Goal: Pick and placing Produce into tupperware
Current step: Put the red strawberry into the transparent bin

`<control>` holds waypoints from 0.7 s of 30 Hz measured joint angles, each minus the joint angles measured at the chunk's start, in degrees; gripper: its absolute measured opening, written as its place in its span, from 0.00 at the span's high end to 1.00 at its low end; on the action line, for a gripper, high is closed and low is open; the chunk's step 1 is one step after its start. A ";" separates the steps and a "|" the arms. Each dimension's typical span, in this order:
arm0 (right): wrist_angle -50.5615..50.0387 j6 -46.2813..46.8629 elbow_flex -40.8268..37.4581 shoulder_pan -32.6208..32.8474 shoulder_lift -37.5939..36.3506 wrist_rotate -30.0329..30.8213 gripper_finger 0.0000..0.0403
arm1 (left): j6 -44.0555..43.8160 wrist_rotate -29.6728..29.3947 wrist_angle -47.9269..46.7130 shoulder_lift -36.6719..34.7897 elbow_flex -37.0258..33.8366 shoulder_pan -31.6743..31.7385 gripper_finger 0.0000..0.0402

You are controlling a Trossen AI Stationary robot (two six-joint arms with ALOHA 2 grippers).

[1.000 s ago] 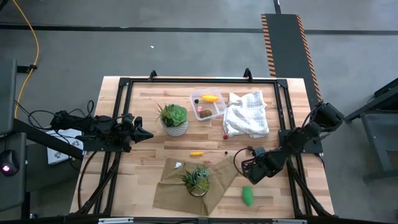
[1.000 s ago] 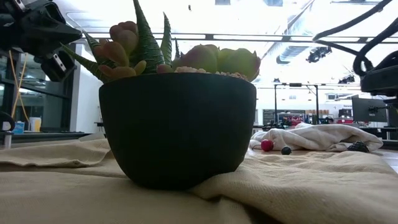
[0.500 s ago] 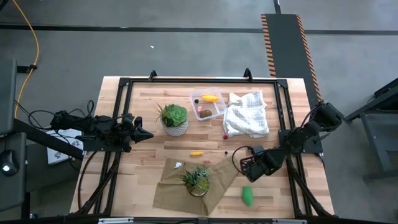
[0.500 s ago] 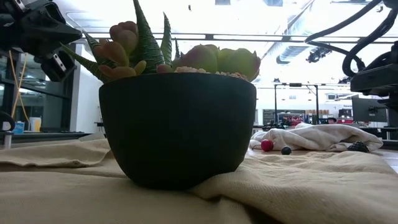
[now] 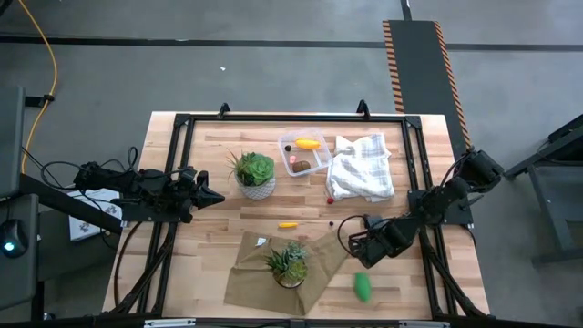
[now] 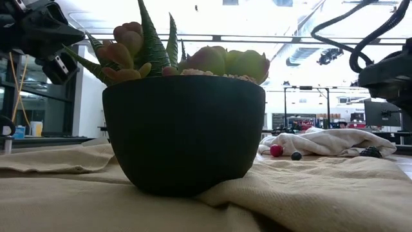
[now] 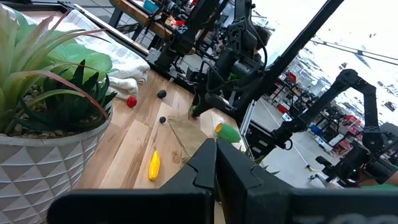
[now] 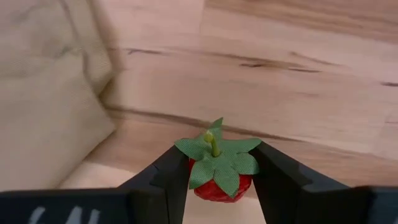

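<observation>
The clear tupperware [image 5: 305, 153] stands at the far middle of the table with a yellow piece [image 5: 308, 143] and a brown ball [image 5: 301, 166] inside. Loose on the wood lie a yellow piece [image 5: 287, 224], a red berry [image 5: 330, 200], a tiny dark one [image 5: 331, 221] and a green piece [image 5: 363, 287]. My right gripper [image 5: 357, 242] points down beside the tan cloth, shut on a red strawberry [image 8: 217, 177] with a green leaf cap. My left gripper [image 5: 219, 196] hovers shut at the table's left, holding nothing. My right gripper pinches the strawberry's red body [image 8: 200, 188] between its two fingers, one on each side just under the leaf cap. The fingers [image 8: 171, 180] come from above, pointing down. The berry stands upright, stem up; whether it still rests on the wood I cannot tell.
A succulent in a white pot [image 5: 255, 178] stands left of the tupperware, a white cloth [image 5: 362, 169] right of it. A dark pot [image 5: 290, 264] sits on the tan cloth [image 5: 310, 273] at the near middle. Black rails [image 5: 291, 117] frame the table.
My right gripper has tipped a little over the same spot beside the tan cloth. Nothing on the table has shifted.
</observation>
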 joint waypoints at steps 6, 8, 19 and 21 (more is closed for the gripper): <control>-0.50 -2.33 2.66 -0.62 -0.11 3.06 0.65 | 0.00 -0.01 0.00 0.00 0.00 -0.01 1.00; -0.76 -4.00 4.04 -1.58 -0.11 4.99 0.65 | 0.00 -0.01 0.00 0.00 0.00 -0.01 1.00; -0.80 -20.33 13.28 -10.22 -0.13 11.41 0.65 | 0.00 -0.01 0.00 0.02 0.00 -0.01 1.00; -0.85 -23.43 14.89 -12.06 -0.13 11.75 0.65 | 0.00 0.00 0.00 0.00 0.00 -0.02 1.00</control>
